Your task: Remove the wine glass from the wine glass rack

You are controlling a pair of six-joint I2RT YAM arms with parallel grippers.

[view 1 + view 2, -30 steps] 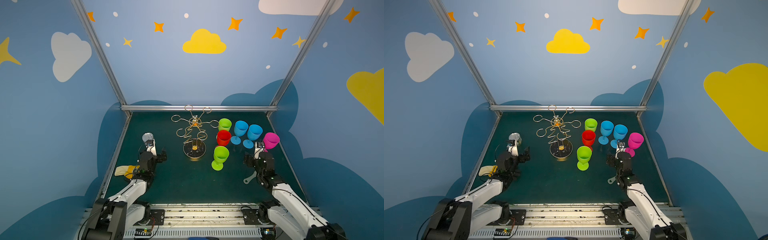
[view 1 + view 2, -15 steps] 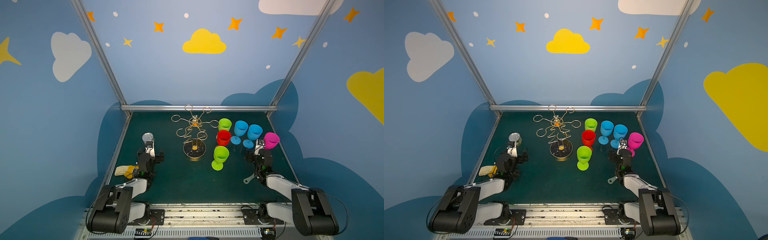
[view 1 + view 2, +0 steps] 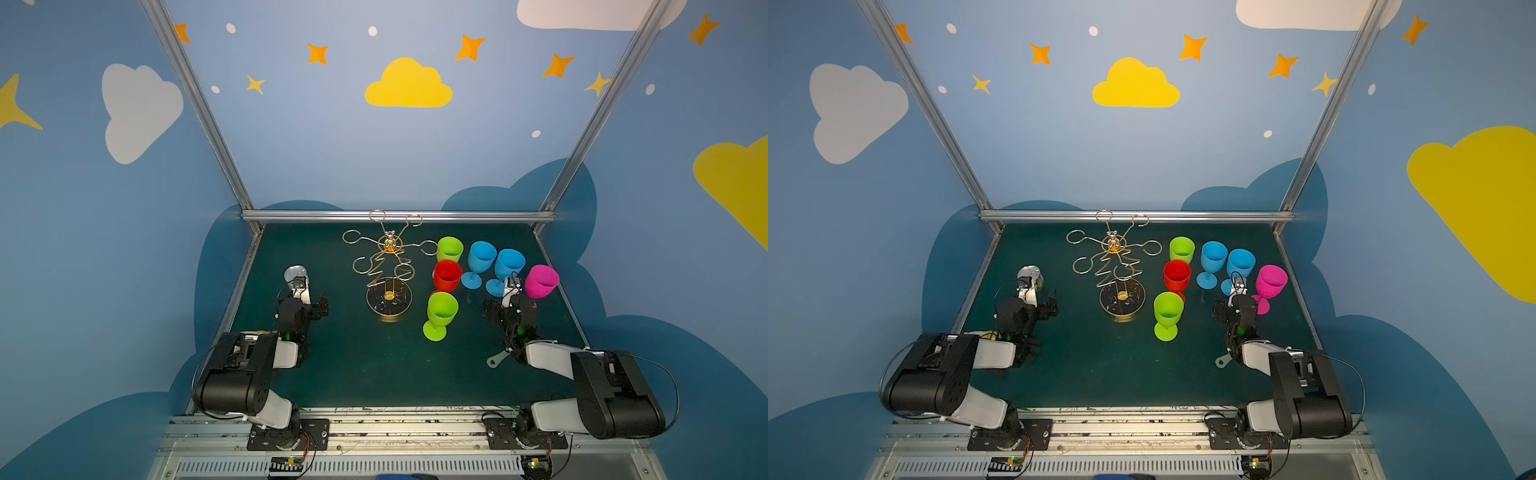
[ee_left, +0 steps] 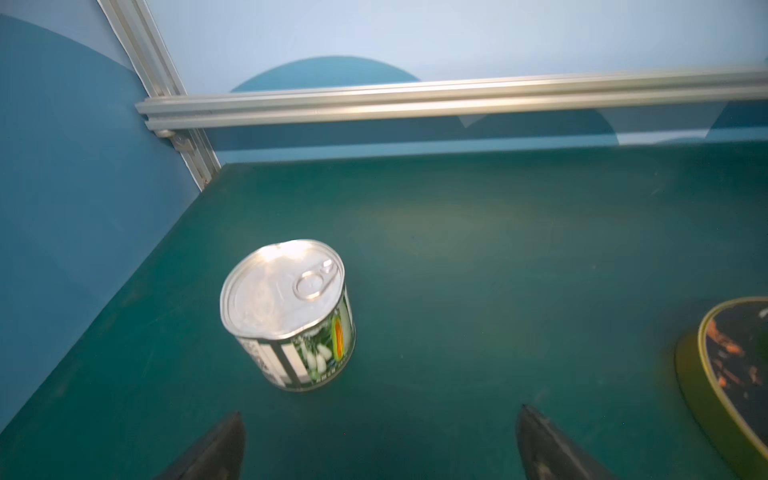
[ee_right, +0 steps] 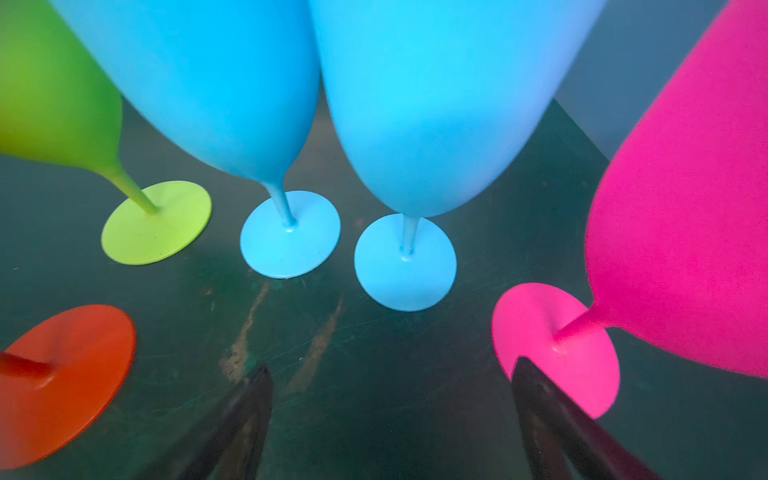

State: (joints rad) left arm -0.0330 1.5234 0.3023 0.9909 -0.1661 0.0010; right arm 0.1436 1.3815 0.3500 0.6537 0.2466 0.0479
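**Both hands open; glasses stand beside the rack**

The rack [image 3: 388,268] stands upright on the green worktop [image 3: 374,365], near the middle and toward the back wall. Six glasses stand upright on the worktop to its right. A green glass [image 3: 449,249] is at the back, with a red glass [image 3: 447,274] in front of it. A second green glass [image 3: 442,309] stands nearest the arms. Farther right are two blue glasses [image 3: 482,257] and, last, a pink glass [image 3: 541,281].

The right hand [image 5: 390,365] sits low over the worktop, its fingers spread wide and holding nothing. In the right wrist view the feet of the blue glasses lie just ahead of it. One finger [image 5: 548,415] overlaps the pink glass's foot; whether they touch cannot be told. In both top views the red and green glasses stand between this hand and the rack.

The left hand [image 4: 380,415] is spread wide too, holding nothing, low over the worktop left of the rack. A can [image 4: 286,311] stands just ahead of it, and the rack's base is near but apart.
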